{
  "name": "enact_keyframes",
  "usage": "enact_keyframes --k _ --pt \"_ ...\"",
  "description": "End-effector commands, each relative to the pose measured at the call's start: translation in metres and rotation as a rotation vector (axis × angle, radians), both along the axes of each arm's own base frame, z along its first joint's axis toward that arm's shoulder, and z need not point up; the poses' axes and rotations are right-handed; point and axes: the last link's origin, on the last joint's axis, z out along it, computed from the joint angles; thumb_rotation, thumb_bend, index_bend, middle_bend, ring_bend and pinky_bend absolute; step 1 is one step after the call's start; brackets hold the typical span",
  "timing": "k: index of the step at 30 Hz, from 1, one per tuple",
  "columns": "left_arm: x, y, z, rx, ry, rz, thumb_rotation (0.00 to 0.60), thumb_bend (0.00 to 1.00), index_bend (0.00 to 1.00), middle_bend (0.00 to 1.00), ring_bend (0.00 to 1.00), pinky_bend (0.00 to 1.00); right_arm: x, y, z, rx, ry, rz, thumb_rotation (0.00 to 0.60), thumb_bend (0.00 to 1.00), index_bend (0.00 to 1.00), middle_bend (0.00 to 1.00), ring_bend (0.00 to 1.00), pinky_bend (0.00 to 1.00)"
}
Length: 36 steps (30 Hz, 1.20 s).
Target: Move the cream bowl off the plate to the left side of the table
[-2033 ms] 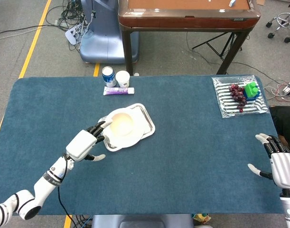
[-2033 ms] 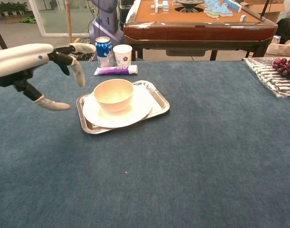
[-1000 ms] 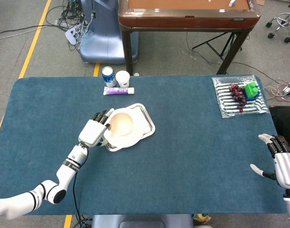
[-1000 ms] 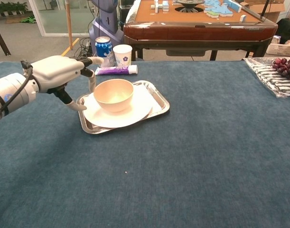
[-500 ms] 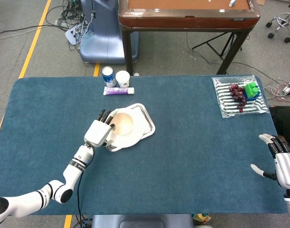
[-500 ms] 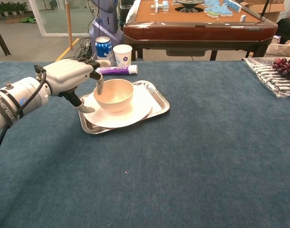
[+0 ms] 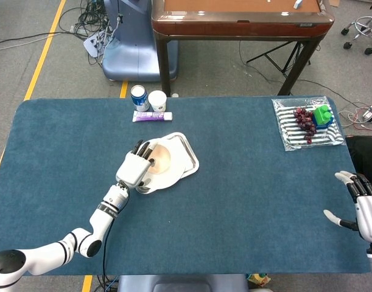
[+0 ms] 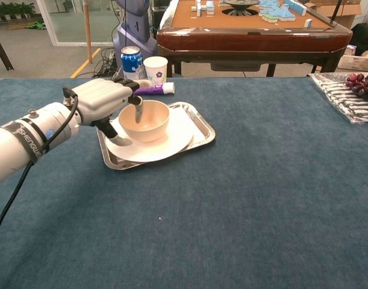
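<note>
OK, left hand [image 8: 105, 99] is on the cream bowl [image 8: 146, 120] now, fingers hooked over the near-left rim and dipping inside, thumb reaching down outside by the wall. Can't tell from either view if the pinch is closed on the rim yet, looks like contact but no firm clamp. Bowl sits on the white plate [image 8: 171, 141], which sits in the metal tray [image 8: 202, 129], roughly mid-counter [image 8: 244, 205], nothing lifted. Right hand [image 7: 367, 210] is parked at the far right edge, fingers spread, holding nothing. Risks as I see them: rim grip on one side only, so if I lift w/ a loose pinch the bowl probably tips away from the hand and drops back on the plate. If I drag instead of lifting, plate likely slides along w/ it, maybe the tray too. Also the blue can [image 8: 132, 60], paper cup [image 8: 155, 69] and purple tube [image 8: 150, 89] sit just behind the hand, so a wide swing back-left could knock them. I'd lift straight up first, then go left.
</note>
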Motion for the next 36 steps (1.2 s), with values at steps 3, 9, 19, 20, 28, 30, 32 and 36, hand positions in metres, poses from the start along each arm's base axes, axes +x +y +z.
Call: enact_keyframes --k 3,9,19,20,28,30,32,36 --pt "0.000 0.000 -0.004 0.001 0.005 0.006 0.600 0.15 0.46 0.00 0.00 0.00 0.000 0.001 0.001 0.001 -0.002 0.001 0.600 0.00 0.22 0.21 0.15 0.34" --pt "-0.001 -0.002 -0.008 -0.002 0.005 0.007 0.600 0.20 0.50 0.00 0.00 0.00 0.000 0.001 0.002 0.001 -0.003 -0.002 0.600 0.00 0.23 0.22 0.15 0.34" --pt "-0.004 -0.002 -0.009 0.000 0.007 0.010 0.600 0.32 0.51 0.00 0.00 0.00 0.000 0.001 0.001 0.003 -0.002 -0.003 0.600 0.00 0.23 0.22 0.15 0.34" --pt "-0.004 -0.003 -0.009 0.000 0.008 0.010 0.600 0.32 0.51 0.00 0.00 0.00 0.000 0.001 0.001 0.003 -0.002 -0.002 0.600 0.00 0.23 0.22 0.15 0.34" --pt "-0.007 -0.003 -0.011 0.003 0.026 -0.003 0.600 0.36 0.52 0.00 0.00 0.00 0.000 0.002 0.003 -0.002 -0.005 -0.003 0.600 0.00 0.23 0.22 0.15 0.34" --pt "-0.008 -0.003 -0.012 0.003 0.023 -0.005 0.600 0.36 0.53 0.00 0.00 0.00 -0.001 0.001 0.003 -0.002 -0.006 -0.004 0.600 0.00 0.23 0.22 0.15 0.34" --pt "-0.008 -0.004 -0.013 0.004 0.024 -0.011 0.600 0.37 0.53 0.00 0.00 0.00 -0.001 0.002 0.003 -0.003 -0.007 -0.004 0.600 0.00 0.23 0.22 0.15 0.34" --pt "-0.007 -0.004 -0.014 0.010 0.014 -0.024 0.600 0.40 0.55 0.00 0.00 0.00 -0.001 0.002 0.003 -0.003 -0.007 -0.004 0.600 0.00 0.23 0.22 0.15 0.34"
